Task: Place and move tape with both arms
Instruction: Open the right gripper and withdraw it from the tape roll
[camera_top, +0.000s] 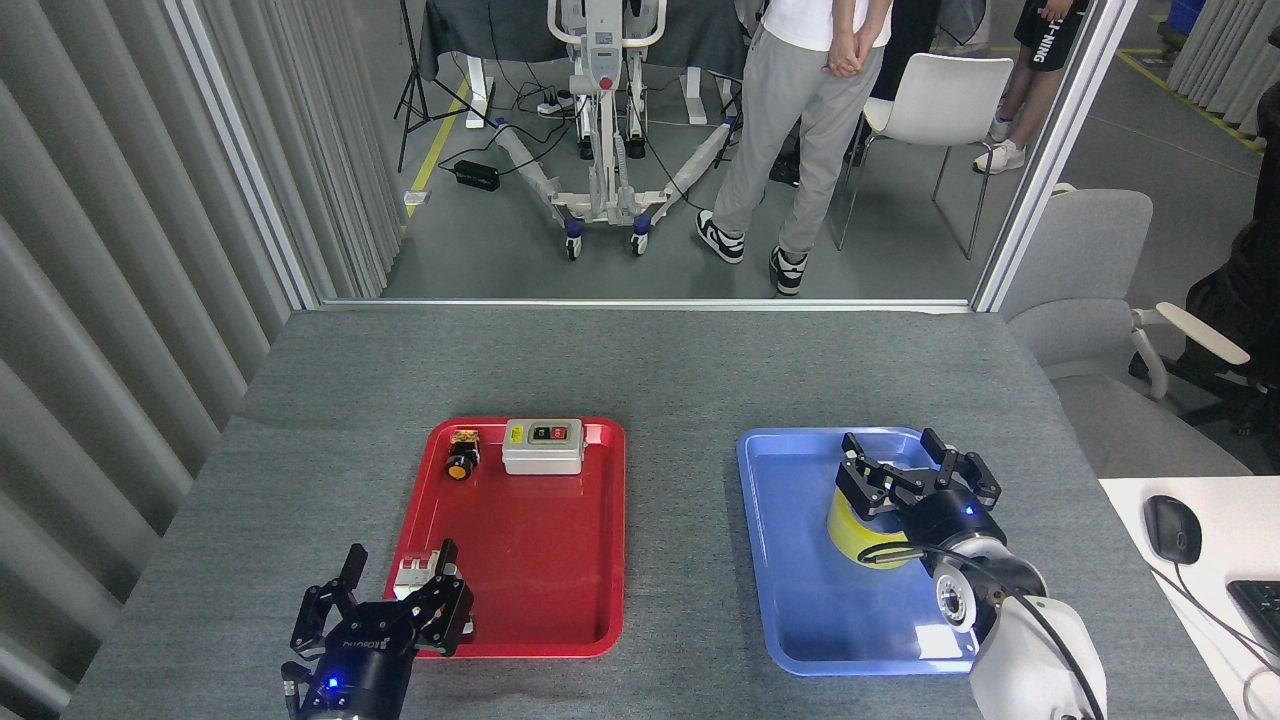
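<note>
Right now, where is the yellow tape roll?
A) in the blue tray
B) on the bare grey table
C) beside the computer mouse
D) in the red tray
A: the tape roll lies inside the blue tray, with the right gripper over it; the red tray holds only switch parts.

Free room and obstacles. The grey felt-covered table (640, 370) lies bare across the upper middle of the frame and in the strip between the red plastic tray (600, 560) and the blue plastic tray (790, 600). The red tray's centre and lower right are open; a grey switch box (542, 446) and a small yellow-capped push button (461, 455) block its upper edge, a white breaker (412, 575) its lower left corner. The blue tray's left half and lower part are open.
</note>
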